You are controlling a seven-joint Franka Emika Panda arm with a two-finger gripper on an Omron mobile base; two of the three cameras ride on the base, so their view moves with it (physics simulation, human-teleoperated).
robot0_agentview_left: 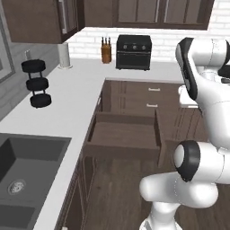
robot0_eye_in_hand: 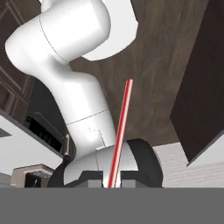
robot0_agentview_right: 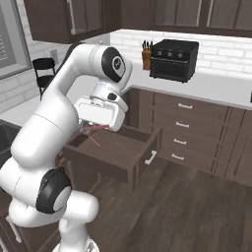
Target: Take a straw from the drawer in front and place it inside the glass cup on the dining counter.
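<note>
Straw (robot0_eye_in_hand: 121, 131) sits clamped between my fingers (robot0_eye_in_hand: 110, 180), lifted close to my own body, clear of the open drawer (robot0_agentview_right: 115, 152); next I must carry it to the glass cup.

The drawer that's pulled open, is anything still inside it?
The drawer shows a bare brown bottom from the left. From the right, the arm covers its back corner, so that part can't be checked. The straw is out, clamped in the gripper.
</note>
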